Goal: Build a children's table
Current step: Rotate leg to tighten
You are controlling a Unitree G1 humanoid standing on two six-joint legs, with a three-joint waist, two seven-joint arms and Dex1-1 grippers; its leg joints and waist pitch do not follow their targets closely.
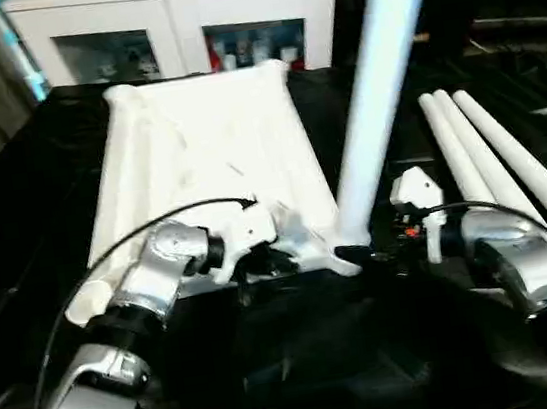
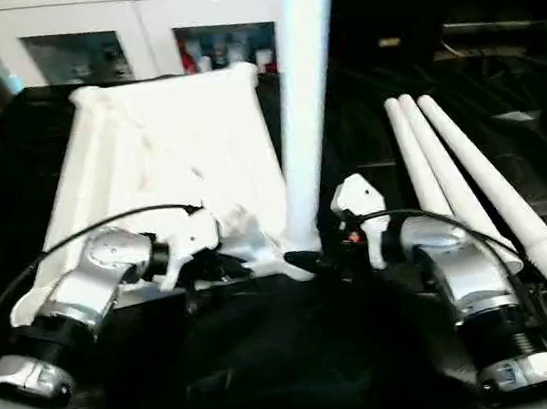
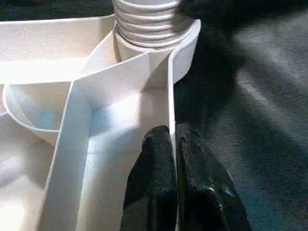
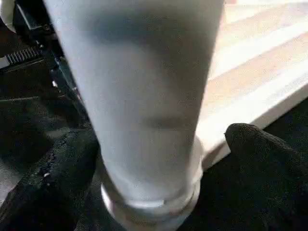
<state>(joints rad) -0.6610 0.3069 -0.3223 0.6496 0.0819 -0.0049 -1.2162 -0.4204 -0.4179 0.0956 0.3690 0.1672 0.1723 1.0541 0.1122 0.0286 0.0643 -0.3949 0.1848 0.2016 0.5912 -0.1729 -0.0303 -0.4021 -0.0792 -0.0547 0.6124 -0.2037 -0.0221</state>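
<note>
On the black-draped work table [image 1: 14,228]: we see the tabletop [image 1: 206,153] lying underside up, ribs showing, at about 11 o'clock from where our forearms meet.
Done so far: we judge one leg [image 1: 378,80] started; it stands upright in the near-right corner socket [image 3: 185,53], at roughly 12 o'clock from our grippers.
How deep it sits: in the left wrist view threads at the leg's foot are exposed above the socket, so we judge it not fully home.
Left to do: three spare legs [image 1: 510,163] lie side by side on the cloth at about 2 o'clock; we judge they must go in before the table is turned upright.
Left gripper [image 3: 174,144]: our fingers are pinched tight on the tabletop's thin rim wall, just beside the filled socket, steadying it.
Right gripper [image 4: 159,159]: our fingers stand wide apart, one on either side of the upright leg near its foot; we cannot tell whether they touch it.
Sockets and contents: one holds the upright leg; the near-left corner socket [image 1: 90,301] looks empty; the far two we cannot judge.
</note>
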